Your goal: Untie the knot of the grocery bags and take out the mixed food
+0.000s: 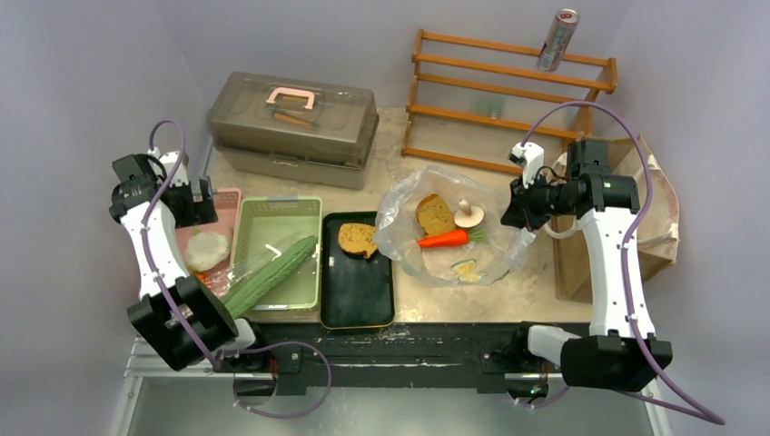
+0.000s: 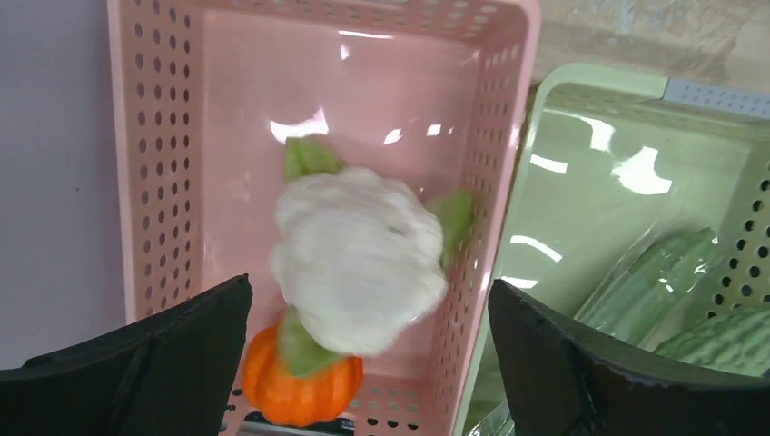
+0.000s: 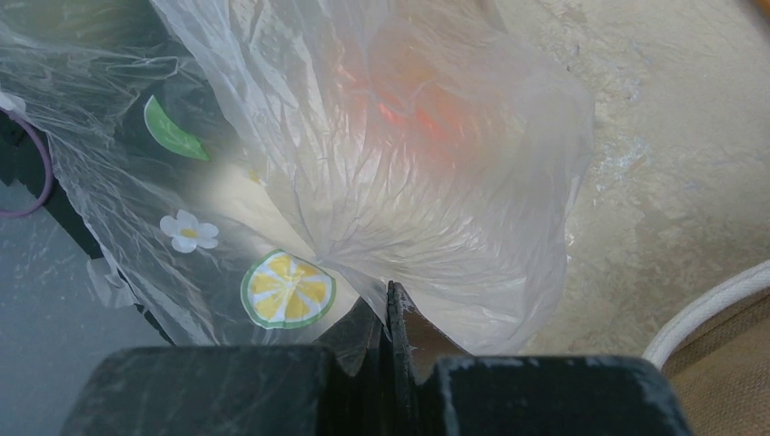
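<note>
The transparent plastic bag (image 1: 445, 232) lies open mid-table, holding a toast slice (image 1: 435, 214), a mushroom (image 1: 468, 214) and a carrot. My right gripper (image 1: 514, 211) is shut on the bag's right edge (image 3: 399, 300). The brown paper bag (image 1: 658, 218) lies behind the right arm. My left gripper (image 2: 368, 363) is open above the pink basket (image 2: 154, 136), with the cauliflower (image 2: 359, 259) blurred between the fingers and over an orange pumpkin (image 2: 300, 386). The cucumber (image 1: 270, 272) lies in the green basket (image 1: 309, 207). A second toast slice (image 1: 358, 239) lies on the black tray (image 1: 359, 300).
A grey-brown lidded case (image 1: 292, 116) stands at the back left. A wooden rack (image 1: 504, 100) at the back holds a silver can (image 1: 557, 39). The table's front edge runs below the tray.
</note>
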Controlling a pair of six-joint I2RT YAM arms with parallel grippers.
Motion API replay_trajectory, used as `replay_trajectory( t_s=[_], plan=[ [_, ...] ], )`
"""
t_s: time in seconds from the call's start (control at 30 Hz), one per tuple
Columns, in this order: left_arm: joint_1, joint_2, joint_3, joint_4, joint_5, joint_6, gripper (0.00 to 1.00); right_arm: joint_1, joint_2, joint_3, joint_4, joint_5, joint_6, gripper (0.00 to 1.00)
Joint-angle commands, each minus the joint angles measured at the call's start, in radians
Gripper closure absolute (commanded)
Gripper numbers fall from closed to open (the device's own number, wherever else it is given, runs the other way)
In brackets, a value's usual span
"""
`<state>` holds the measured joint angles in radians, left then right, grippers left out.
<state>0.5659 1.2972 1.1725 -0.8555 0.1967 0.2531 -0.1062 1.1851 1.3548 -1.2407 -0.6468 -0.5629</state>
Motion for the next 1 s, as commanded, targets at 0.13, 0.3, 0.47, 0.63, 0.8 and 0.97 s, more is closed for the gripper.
replay_trajectory(
  t_s=[0.13,0.3,0.47,0.63,0.8,0.97],
  plan=[
    [0.004,-0.066,0.143,0.057,0.304,0.050,0.00,-0.004,0.007,0.047,-0.010,-0.025,-0.022,1.00],
    [-0.386,-0.211,0.239,0.158,0.515,0.057,0.00,-0.004,0.002,0.048,-0.001,-0.033,-0.016,1.00],
    [-0.983,-0.176,0.371,0.260,0.462,0.121,0.17,-0.004,-0.032,0.002,0.039,-0.025,0.013,1.00],
    [-1.365,-0.065,0.350,0.310,0.399,0.315,0.40,-0.004,-0.089,-0.049,0.090,-0.016,0.058,1.00],
    [-1.546,0.124,0.260,0.517,0.246,0.379,0.53,-0.004,-0.083,-0.069,0.077,-0.020,0.072,1.00],
    [-1.588,0.320,0.248,0.657,0.177,0.447,0.55,-0.004,-0.083,-0.079,0.050,0.004,0.057,1.00]
  ],
)
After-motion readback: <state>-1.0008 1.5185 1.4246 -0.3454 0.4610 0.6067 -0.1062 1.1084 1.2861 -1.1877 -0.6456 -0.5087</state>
